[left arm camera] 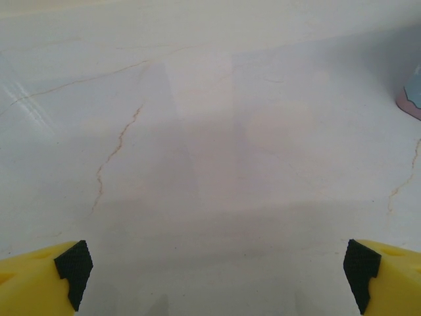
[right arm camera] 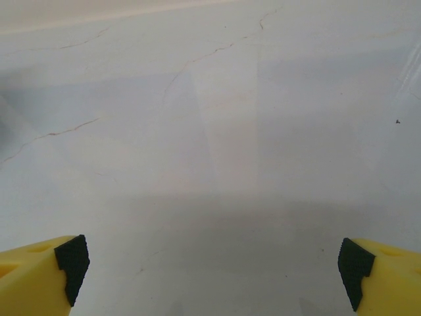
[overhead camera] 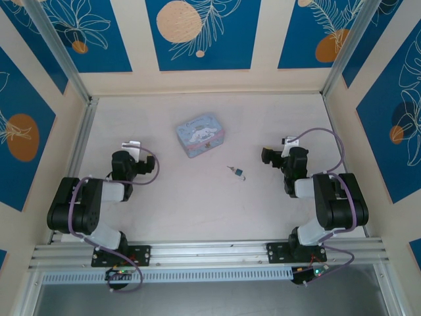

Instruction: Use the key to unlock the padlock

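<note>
Now the tiny dark blue-grey padlock (overhead camera: 240, 174) is lying on the desk (overhead camera: 197, 204) near the light blue tin (overhead camera: 200, 133), the thin silvery key (overhead camera: 231, 169) close beside it. Left fingers (left arm camera: 39, 280) and right fingers (right arm camera: 385, 273) are gaping wide, holding nothing.

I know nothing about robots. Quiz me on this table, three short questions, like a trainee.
1. True or false: the left gripper holds the key.
2. The padlock lies: A) on the tin, B) on the table beside the key, C) in a gripper.
3. Fill in: the jaws of the right gripper stand ____.
Key: 1 false; 2 B; 3 open.
</note>
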Robot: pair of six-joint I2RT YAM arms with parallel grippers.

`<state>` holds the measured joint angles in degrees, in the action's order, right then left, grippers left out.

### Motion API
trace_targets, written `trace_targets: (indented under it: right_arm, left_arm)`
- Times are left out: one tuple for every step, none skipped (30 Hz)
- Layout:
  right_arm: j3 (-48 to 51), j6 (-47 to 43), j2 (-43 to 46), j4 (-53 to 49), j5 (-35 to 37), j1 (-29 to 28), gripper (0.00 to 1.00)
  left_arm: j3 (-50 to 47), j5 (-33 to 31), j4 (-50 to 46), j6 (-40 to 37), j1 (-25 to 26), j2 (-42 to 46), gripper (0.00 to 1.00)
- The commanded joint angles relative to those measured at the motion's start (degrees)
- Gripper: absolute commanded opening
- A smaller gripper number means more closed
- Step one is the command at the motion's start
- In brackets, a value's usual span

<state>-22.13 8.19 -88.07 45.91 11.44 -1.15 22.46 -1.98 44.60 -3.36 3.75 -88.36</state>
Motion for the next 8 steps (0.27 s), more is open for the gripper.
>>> trace_targets:
  right_arm:
    - [-1.4, -1.4, 0.5, 1.5, -2.1, 0.6, 0.99]
    - [-1.4, -1.3, 0.5, 1.3, -2.5, 0.8, 0.99]
    - [-1.3, -1.3, 0.5, 1.4, -2.5, 0.8, 0.99]
    - [-1.3, -1.3, 0.5, 1.4, -2.4, 0.8, 0.99]
    - [-1.4, -1.4, 0.5, 1.4, -2.5, 0.8, 0.99]
    - [-1.2, -1.4, 0.6, 1.5, -2.5, 0.7, 0.99]
    - [-1.0, -1.5, 0.7, 1.9, -2.5, 0.7, 0.99]
    - [-0.8, -1.5, 0.9, 2.0, -2.5, 0.7, 0.99]
  left_arm:
    - [1.5, 1.5, 1.7, 0.7, -0.4, -0.2, 0.99]
    - [1.5, 1.5, 1.6, 0.7, -0.4, -0.2, 0.99]
    - [1.6, 1.5, 1.6, 0.7, -0.4, -0.3, 0.99]
    - [1.5, 1.5, 1.5, 0.7, -0.4, -0.2, 0.99]
    - [1.4, 1.5, 1.7, 0.7, -0.4, -0.1, 0.99]
    - [1.4, 1.5, 1.9, 0.7, -0.4, -0.1, 0.99]
    - [1.4, 1.5, 1.7, 0.7, -0.4, -0.1, 0.99]
    - [1.4, 1.5, 1.9, 0.7, -0.4, -0.1, 0.99]
